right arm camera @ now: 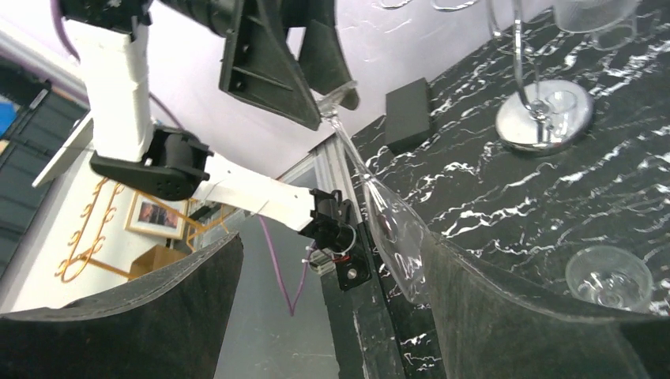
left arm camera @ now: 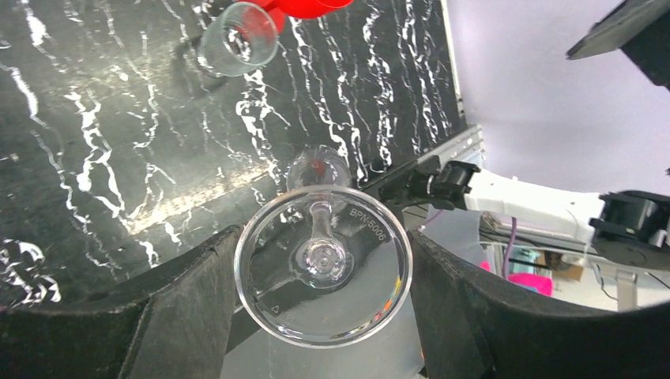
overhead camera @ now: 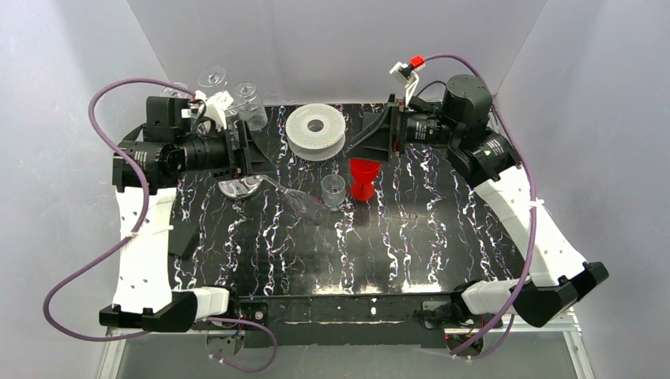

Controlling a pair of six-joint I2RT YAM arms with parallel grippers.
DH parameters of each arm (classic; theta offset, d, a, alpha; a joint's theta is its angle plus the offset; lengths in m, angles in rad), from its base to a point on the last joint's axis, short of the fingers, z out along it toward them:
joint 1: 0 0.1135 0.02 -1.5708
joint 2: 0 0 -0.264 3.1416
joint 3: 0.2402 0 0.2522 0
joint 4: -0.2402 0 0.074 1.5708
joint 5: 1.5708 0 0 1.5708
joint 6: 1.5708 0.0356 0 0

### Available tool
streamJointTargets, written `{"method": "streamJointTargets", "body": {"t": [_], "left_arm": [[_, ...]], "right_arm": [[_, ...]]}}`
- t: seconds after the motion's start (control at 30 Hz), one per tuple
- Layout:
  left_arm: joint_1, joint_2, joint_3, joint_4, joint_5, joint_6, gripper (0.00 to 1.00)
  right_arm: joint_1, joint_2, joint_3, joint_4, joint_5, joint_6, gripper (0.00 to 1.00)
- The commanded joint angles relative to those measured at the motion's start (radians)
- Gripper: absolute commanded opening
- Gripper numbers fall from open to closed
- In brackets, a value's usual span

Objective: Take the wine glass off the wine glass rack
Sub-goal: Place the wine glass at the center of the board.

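Observation:
The wine glass is off the rack and tilted in the air, its round foot clamped edge to edge between my left gripper fingers. In the top view the left gripper holds it with the bowl slanting down toward the table's middle. The wine glass rack shows its chrome disc base just beside that gripper, and other glasses hang on its wire arms. My right gripper is open, and the held glass's bowl lies close by its right finger; I cannot tell if they touch.
A white ribbed spool lies at the back centre, with the right gripper next to it. A red goblet and a small clear cup stand mid-table. A black block sits near the left edge.

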Motion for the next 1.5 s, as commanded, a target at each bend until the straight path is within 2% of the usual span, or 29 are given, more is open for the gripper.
{"method": "streamJointTargets", "body": {"t": [0.0,0.17,0.4,0.7,1.2,1.47], "left_arm": [[-0.052,0.035,0.044,0.008,0.115,-0.048,0.27],[-0.116,0.090,0.098,0.016,0.137,-0.073,0.26],[-0.201,0.182,0.205,0.002,0.139,-0.075,0.26],[-0.307,0.304,0.356,-0.057,0.133,-0.066,0.25],[-0.339,0.370,0.474,-0.054,0.171,-0.128,0.23],[-0.341,0.374,0.477,-0.007,0.187,-0.170,0.22]], "right_arm": [[0.029,0.043,0.046,0.096,-0.092,-0.025,0.89],[0.059,0.082,0.066,0.096,-0.125,-0.039,0.86],[0.113,0.098,0.060,0.018,-0.090,-0.135,0.80],[0.121,0.104,-0.018,0.069,-0.122,-0.123,0.75],[0.120,0.099,-0.056,0.084,-0.104,-0.119,0.70],[0.121,0.098,-0.063,0.087,-0.103,-0.113,0.62]]}}
